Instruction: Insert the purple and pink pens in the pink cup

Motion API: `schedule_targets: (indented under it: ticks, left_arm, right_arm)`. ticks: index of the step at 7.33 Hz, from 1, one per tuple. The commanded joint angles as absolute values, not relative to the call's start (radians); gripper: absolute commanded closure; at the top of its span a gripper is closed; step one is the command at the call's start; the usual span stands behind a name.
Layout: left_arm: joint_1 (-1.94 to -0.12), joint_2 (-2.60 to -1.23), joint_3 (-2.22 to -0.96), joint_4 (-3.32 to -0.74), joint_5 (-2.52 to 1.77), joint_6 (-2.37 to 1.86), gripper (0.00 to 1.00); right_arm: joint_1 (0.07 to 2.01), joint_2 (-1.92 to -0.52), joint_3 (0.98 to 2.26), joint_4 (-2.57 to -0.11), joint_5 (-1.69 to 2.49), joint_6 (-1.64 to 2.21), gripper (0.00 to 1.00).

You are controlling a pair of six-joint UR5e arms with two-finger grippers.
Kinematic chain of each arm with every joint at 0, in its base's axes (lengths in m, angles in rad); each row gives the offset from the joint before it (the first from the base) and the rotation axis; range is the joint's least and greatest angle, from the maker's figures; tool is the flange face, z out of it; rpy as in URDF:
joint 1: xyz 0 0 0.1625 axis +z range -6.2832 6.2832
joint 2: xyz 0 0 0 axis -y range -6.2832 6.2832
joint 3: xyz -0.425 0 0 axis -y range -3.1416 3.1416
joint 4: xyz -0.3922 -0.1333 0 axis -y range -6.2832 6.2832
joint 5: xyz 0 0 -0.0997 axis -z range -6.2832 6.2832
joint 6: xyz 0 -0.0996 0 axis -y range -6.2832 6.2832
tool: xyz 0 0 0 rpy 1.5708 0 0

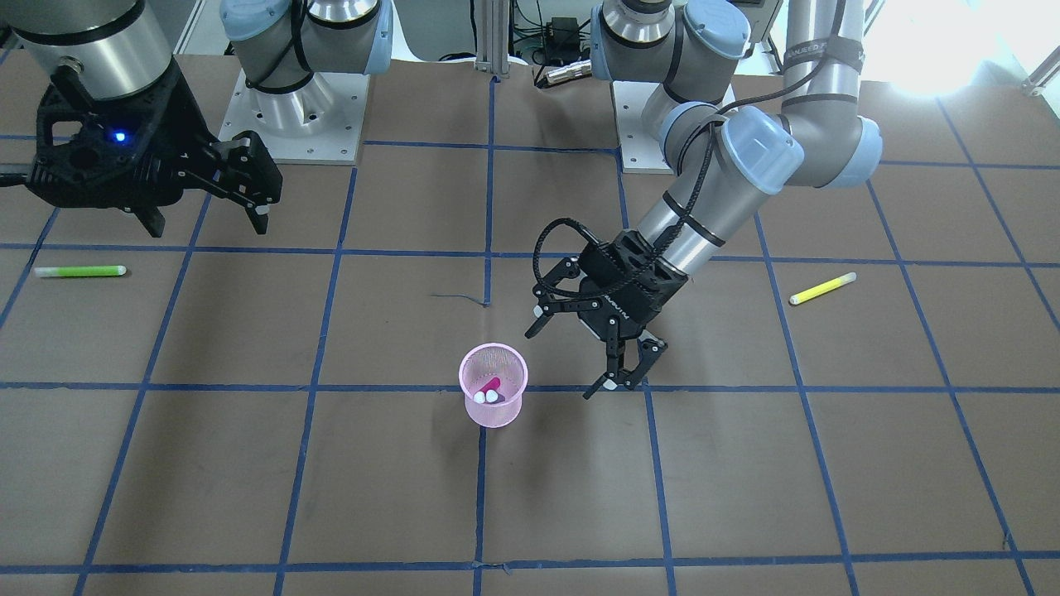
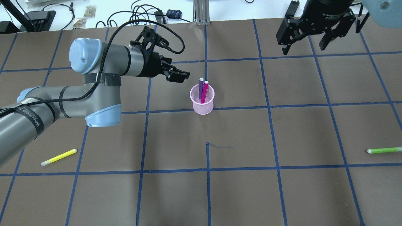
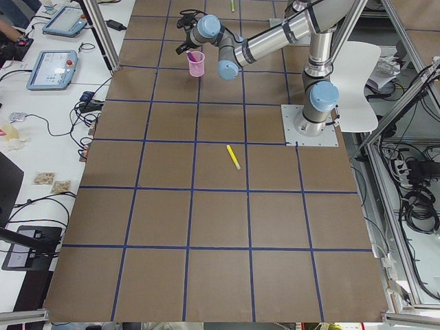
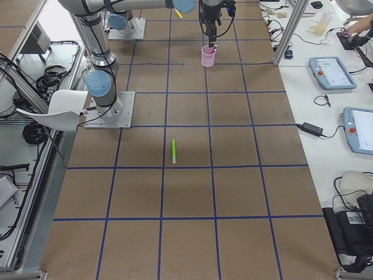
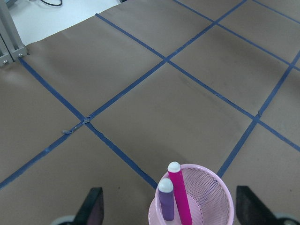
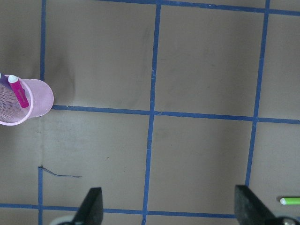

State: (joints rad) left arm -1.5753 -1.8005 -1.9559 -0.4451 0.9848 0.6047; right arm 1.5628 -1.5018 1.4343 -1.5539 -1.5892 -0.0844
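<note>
Left end effector (image 2: 179, 77) hangs just beside the pink mesh cup (image 2: 202, 105), on the robot's-left side of it and a little above the rim. Its jaws are spread wide with nothing between them. The wrist view shows both fingers (image 5: 91, 208) at the frame's lower corners, and the cup stands below the gap rather than in it.

The purple pen (image 2: 201, 89) and the pink pen (image 2: 204, 93) both stand in the cup, leaning side by side with their white caps above the rim, so the task's goal looks met. The right end effector (image 2: 304, 48) is well apart over the far side of the counter (image 2: 238, 131), likewise open and empty. A yellow highlighter (image 2: 59, 157) and a green one (image 2: 384, 150) lie flat near the counter's opposite ends (neither belongs to the task).

What remains, as I judge it, is a clean withdrawal of the left arm. The best path goes up first and then back towards its own base, with the jaws left apart. A sideways sweep towards the cup risks clipping the pen caps. The cup looks light, and a nudge could tip it.
</note>
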Motion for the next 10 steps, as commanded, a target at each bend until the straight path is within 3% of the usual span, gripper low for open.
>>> schedule_targets:
  ticks: [1, 3, 5, 6, 10]
  left_arm:
    - [-1.487, -1.76, -1.945, -0.547, 0.994, 0.612, 0.0]
    - [-1.474, -1.689, -1.912, -0.795, 1.164, 0.618, 0.0]
    - [-1.483, -1.658, -1.658, -1.315, 1.341, 0.618, 0.0]
    - [-1.485, -1.657, -1.617, -1.439, 1.433, 0.609, 0.0]
    - [-1.486, -1.614, -1.617, -1.498, 1.54, 0.231, 0.0]
  right_arm:
    - [1.563, -1.503, 1.434, -1.554, -1.588, -0.084, 0.0]
    - [1.563, -1.503, 1.434, -1.554, -1.589, -0.084, 0.0]
    - [1.563, -1.503, 1.434, -1.551, -1.589, -0.084, 0.0]
    - [1.563, -1.503, 1.434, -1.551, -1.589, -0.084, 0.0]
    - [1.565, -1.506, 1.434, -1.555, -1.586, -0.08, 0.0]
